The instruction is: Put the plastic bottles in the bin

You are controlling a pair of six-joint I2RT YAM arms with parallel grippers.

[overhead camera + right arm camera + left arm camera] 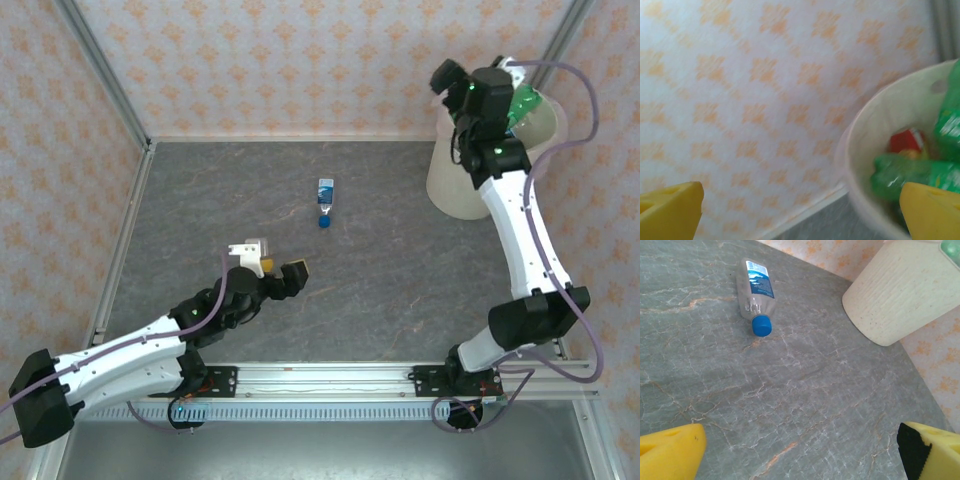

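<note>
Your left fingers (670,452) stand released and empty, near one bottle (756,295) on the counter (815,405). Your right fingers (930,212), likewise released, hover at the bin (855,150).

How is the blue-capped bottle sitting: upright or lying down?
Lying down. The blue-capped bottle lies flat on the table, its cap toward the near edge.

Blue-capped bottle (326,198) on its side, apart from cream bin (450,190) with green bottles (910,172).
</note>
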